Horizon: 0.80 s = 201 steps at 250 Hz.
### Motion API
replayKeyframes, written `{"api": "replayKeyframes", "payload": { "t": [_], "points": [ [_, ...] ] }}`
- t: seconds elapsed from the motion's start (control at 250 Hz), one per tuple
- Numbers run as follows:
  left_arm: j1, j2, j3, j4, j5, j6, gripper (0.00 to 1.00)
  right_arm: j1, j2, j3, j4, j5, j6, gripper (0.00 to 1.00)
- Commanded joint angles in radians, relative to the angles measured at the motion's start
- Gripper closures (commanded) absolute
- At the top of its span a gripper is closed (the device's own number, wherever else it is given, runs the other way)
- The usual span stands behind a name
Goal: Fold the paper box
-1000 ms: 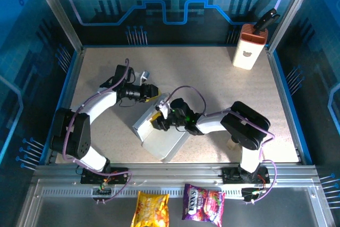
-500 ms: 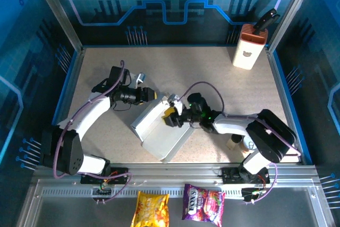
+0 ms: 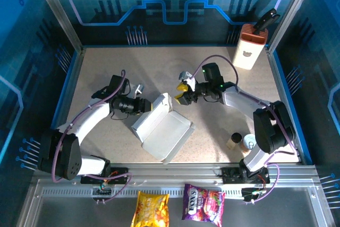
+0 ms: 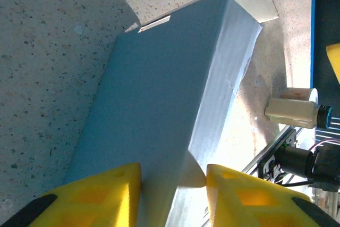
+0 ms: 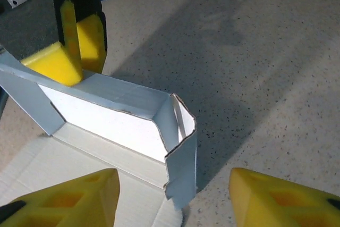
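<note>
Overhead, the paper box (image 3: pixel 164 131) is seen lying open on the table (image 3: pixel 159 67) between both arms, with one long wall raised. From the left wrist, the left gripper (image 4: pixel 173 176) is set partly open astride that wall; firm contact cannot be confirmed. From the right wrist, the right gripper (image 5: pixel 174 179) is spread wide and empty above the box's end corner.

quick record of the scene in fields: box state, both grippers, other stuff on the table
paper box: part-folded, one long wall raised, base flat on the table
left gripper: straddles the raised wall
right gripper: open, holding nothing, near the box's far end
other: white-and-orange container, far right corner
</note>
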Motion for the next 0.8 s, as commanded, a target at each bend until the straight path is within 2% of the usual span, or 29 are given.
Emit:
{"api": "replayKeyframes", "payload": {
  "t": [0.0, 0.112, 0.22, 0.428, 0.579, 0.799],
  "points": [
    [0.001, -0.013, -0.014, -0.013, -0.008, 0.029, 0.64, -0.032, 0.081, 0.078, -0.193, -0.112, -0.274, 0.39],
    [0.001, -0.021, -0.009, -0.010, -0.004, 0.030, 0.64, -0.054, 0.181, 0.219, -0.349, -0.188, -0.427, 0.37],
    [0.000, -0.020, -0.004, -0.017, -0.007, 0.039, 0.65, -0.035, 0.263, 0.335, -0.501, -0.136, -0.574, 0.37],
    [0.000, -0.005, -0.009, -0.019, -0.018, 0.044, 0.67, 0.015, 0.359, 0.444, -0.624, -0.047, -0.749, 0.37],
    [0.000, -0.002, -0.010, -0.016, -0.026, 0.044, 0.68, 0.063, 0.403, 0.490, -0.671, 0.000, -0.775, 0.37],
    [-0.001, 0.002, -0.015, -0.009, -0.025, 0.039, 0.72, 0.096, 0.340, 0.407, -0.613, -0.029, -0.717, 0.40]
  ]
}}
